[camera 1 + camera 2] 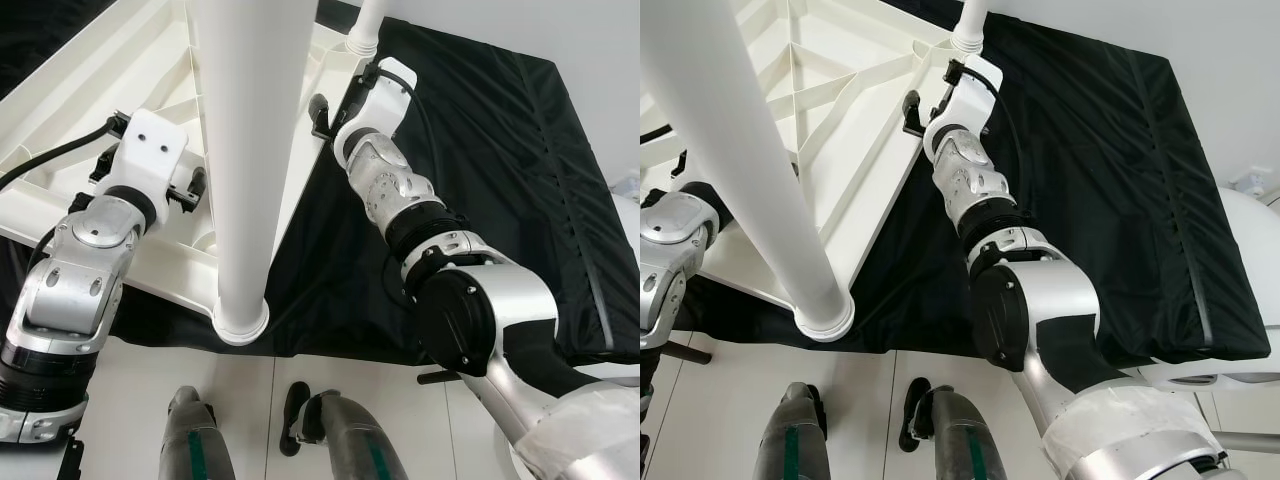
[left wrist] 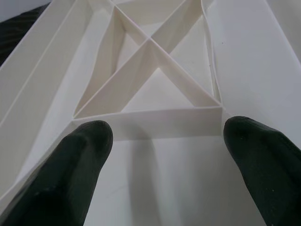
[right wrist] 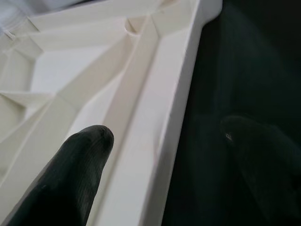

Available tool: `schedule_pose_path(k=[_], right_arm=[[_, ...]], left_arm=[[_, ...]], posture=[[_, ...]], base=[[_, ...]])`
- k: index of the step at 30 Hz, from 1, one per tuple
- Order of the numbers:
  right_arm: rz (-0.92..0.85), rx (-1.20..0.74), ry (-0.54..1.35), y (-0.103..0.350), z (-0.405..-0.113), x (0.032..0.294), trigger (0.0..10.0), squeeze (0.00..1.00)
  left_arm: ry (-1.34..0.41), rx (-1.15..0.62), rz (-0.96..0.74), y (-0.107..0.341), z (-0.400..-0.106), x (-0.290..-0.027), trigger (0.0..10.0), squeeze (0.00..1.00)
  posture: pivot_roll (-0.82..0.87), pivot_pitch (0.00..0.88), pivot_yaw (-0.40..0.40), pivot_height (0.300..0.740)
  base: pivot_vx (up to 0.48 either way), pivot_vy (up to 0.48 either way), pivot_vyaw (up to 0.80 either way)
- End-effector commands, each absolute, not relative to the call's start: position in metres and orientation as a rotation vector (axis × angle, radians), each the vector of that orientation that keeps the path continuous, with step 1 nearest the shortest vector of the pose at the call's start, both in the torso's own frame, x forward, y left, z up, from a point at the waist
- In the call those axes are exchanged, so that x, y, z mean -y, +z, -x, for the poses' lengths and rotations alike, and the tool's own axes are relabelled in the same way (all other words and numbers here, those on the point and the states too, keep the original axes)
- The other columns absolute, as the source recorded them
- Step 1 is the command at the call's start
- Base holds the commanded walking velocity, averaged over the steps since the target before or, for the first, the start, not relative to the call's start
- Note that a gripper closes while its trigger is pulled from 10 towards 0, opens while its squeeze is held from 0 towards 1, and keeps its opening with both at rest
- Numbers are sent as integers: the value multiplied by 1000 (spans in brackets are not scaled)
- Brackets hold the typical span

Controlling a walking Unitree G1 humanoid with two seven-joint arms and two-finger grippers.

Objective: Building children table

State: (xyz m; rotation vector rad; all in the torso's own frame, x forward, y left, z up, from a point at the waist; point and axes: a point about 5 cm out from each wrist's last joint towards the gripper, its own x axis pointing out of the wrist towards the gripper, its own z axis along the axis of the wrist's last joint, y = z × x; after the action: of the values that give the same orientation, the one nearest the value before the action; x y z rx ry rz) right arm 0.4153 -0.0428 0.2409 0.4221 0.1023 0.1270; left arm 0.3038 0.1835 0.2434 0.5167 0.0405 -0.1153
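The white plastic table top (image 1: 840, 80) lies upside down, its ribbed underside facing up. A thick white leg (image 1: 245, 150) stands in the near corner socket and rises toward my head. A second leg (image 1: 970, 25) stands at the far corner. My left gripper (image 2: 167, 129) hovers open over the ribs near the close leg, with an X-shaped rib crossing just ahead of its fingers (image 2: 84, 150). My right gripper (image 3: 167, 129) is open and straddles the table top's right rim (image 3: 164, 103), one finger over the white plastic and the other over the black cloth.
A black cloth (image 1: 500, 150) covers the surface under the table top and stretches far to the right. A black cable (image 1: 50, 160) runs off my left wrist. My feet (image 1: 300, 420) stand on pale floor tiles at the cloth's near edge. A white rounded object (image 1: 1250, 220) sits at the right.
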Motion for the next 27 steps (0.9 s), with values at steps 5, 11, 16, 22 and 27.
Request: schedule_pose_path(k=[5, 11, 16, 22, 27], right_arm=[[-424, -181, 116, 231, -413, 38, 9098, 0], [-387, -238, 128, 221, -410, 33, 9216, 0], [-376, -259, 134, 217, -409, 31, 7843, 0], [-351, -264, 128, 215, -409, 32, 4039, 0], [-325, -290, 92, 210, -409, 37, 4157, 0]], left_arm=[[-89, -12, -513, 251, -299, -183, 10000, 0], [-57, 2, -518, 258, -295, -190, 10000, 0], [-40, 5, -513, 259, -293, -192, 10000, 0], [-38, 3, -513, 257, -290, -190, 10000, 0], [-17, 6, -508, 259, -287, -194, 10000, 0]], posture=[[237, 107, -214, 740], [242, 100, -222, 740], [248, 95, -231, 740], [252, 89, -237, 740], [259, 81, -244, 740]], base=[[0, 0, 0], [0, 0, 0], [0, 0, 0], [0, 0, 0], [0, 0, 0]])
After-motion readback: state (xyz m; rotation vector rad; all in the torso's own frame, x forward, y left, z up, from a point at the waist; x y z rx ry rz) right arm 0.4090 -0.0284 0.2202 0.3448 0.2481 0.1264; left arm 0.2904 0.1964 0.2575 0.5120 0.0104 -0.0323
